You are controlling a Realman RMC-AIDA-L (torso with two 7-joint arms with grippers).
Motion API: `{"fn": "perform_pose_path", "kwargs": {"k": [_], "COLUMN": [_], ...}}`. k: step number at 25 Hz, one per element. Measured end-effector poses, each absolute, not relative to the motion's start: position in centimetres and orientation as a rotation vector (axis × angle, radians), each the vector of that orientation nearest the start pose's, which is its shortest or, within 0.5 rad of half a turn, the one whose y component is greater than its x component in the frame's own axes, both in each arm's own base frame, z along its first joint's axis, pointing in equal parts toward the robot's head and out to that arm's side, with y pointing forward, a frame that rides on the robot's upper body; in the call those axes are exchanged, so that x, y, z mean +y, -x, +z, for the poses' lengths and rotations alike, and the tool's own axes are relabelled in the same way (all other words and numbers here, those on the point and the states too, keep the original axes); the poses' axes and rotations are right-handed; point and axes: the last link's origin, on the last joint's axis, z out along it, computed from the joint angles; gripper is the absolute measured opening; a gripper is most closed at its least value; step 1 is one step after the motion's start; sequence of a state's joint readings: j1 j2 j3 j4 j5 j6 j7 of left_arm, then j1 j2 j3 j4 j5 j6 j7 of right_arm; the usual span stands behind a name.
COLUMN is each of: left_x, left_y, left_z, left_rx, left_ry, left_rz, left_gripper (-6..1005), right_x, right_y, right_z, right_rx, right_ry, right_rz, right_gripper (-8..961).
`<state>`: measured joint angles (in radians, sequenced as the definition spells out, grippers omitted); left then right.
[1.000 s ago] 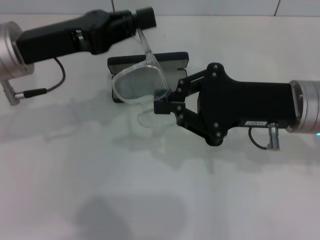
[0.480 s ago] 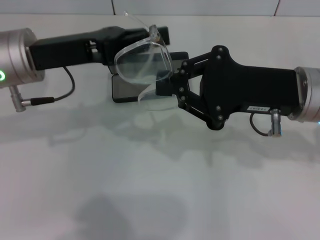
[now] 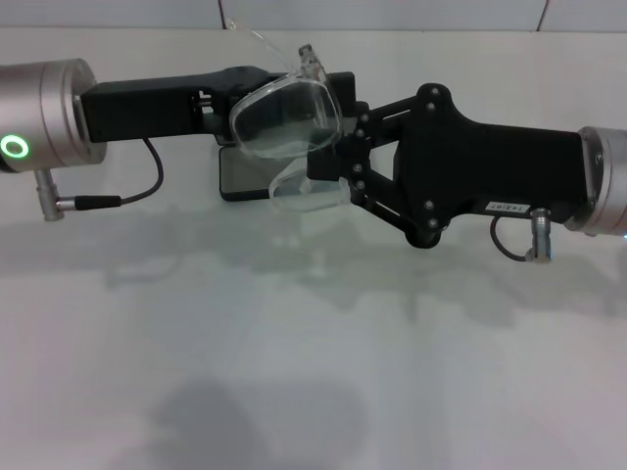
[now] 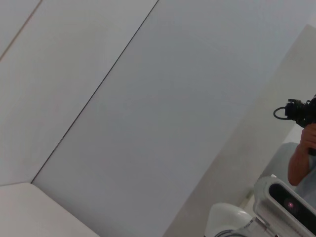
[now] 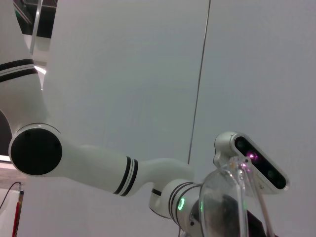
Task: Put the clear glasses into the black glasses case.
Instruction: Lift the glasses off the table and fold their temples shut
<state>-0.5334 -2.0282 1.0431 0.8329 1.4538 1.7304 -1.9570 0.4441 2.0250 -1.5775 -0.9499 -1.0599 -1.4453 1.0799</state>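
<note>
Both of your grippers, left gripper (image 3: 318,83) and right gripper (image 3: 318,166), pinch the clear glasses (image 3: 286,122) in their fingers above the black glasses case (image 3: 240,176).

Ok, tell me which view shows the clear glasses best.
The head view: the clear glasses show whole, held up between both hands above the black glasses case. The right wrist view catches only part of a lens; the left wrist view shows none.

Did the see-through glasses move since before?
Yes. The clear glasses rose and shifted toward the far edge, judged against the black glasses case lying fixed on the table.
</note>
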Motion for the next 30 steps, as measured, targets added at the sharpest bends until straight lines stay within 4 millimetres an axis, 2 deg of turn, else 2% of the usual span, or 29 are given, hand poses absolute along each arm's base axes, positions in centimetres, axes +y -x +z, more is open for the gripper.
{"fn": "perform_pose_path", "kwargs": {"k": [4,9,16,22,25,30], "left_x": [33.2,33.6,33.7,33.8,33.5,32.7], "left_y": [16.7,17.6,20.7,22.3,22.2,21.0], "left_z": [3.8,5.5,7.4,6.5,5.9,4.5], "left_rx": [-0.961,-0.913,-0.702,-0.607,-0.54,-0.44], "left_ry": [2.848,2.714,2.43,2.37,2.386,2.508], "left_rz": [-1.273,-1.369,-1.447,-1.381,-1.361,-1.349], "left_gripper": [49,50,50,50,49,50], "right_x": [30.8,30.7,30.0,28.4,27.9,28.0], "right_y": [-12.3,-12.4,-12.3,-11.9,-12.0,-12.0], "right_z": [-1.8,-1.9,-1.6,-0.4,-0.1,-0.2], "right_rx": [-0.246,-0.242,-0.26,-0.362,-0.412,-0.415], "right_ry": [2.713,2.717,2.706,2.67,2.65,2.653], "right_rz": [1.262,1.265,1.334,1.498,1.539,1.538], "right_gripper": [72,73,71,69,69,69]}}
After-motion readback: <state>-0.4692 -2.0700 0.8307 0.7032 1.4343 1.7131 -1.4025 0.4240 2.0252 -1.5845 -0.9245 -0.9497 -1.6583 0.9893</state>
